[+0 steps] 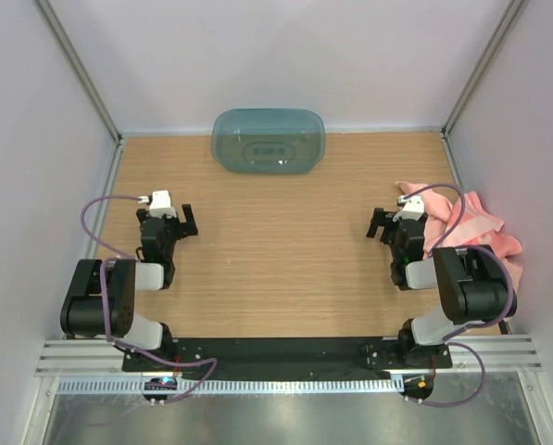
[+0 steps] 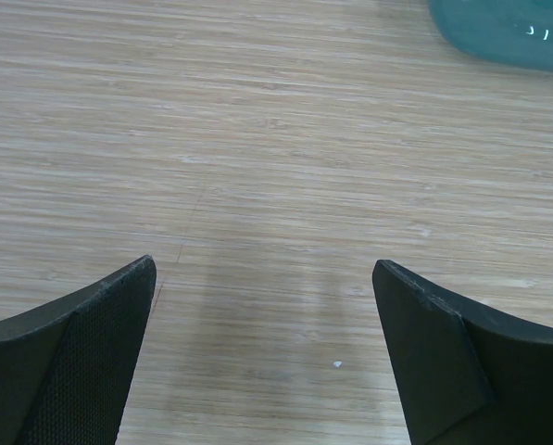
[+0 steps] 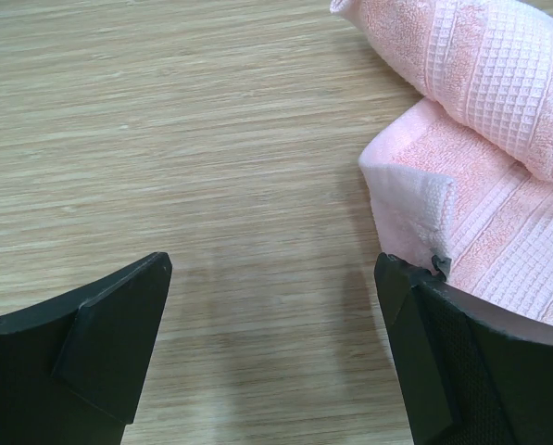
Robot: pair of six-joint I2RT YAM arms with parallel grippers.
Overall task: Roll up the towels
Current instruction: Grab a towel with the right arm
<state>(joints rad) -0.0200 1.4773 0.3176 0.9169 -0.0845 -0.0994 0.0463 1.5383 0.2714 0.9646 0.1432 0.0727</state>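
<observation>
**Spotter:** Where are the towels for you?

**Operator:** The towels (image 1: 475, 227) are in a pink heap at the far right edge of the table (image 1: 276, 278), just beside my right side. On the right wrist feed a waffle-weave piece (image 3: 498, 65) lies over a striped piece (image 3: 517, 232), and a white tag (image 3: 410, 199) is folded over at the near corner. It looks bunched to me, not rolled.

**Spotter:** And your hands?

**Operator:** Both are spread wide and holding nothing. The left gripper (image 1: 189, 221) hangs over bare wood, and its own feed shows only tabletop between the fingers (image 2: 264, 269). The right gripper (image 1: 376, 222) points toward the back of the table. On its own feed (image 3: 273, 264) the heap sits off to one side, with the outer finger right at the striped edge. I can't tell whether it touches.

**Spotter:** Why park them like that?

**Operator:** My guess is it's a neutral pose, with one arm each side so the centre of the table is left open as a work area. Rolling needs a cloth laid flat, and it can't be done against that edge.

**Spotter:** The tub?

**Operator:** The teal tub (image 1: 269, 139) is at the back centre, well apart from the heap. It only clips a corner of the left wrist feed (image 2: 508, 32).

**Spotter:** First move?

**Operator:** I'd have the right hand pinch a corner near that tag and drag one cloth inward. The risk is that both cloths come along together.
</observation>
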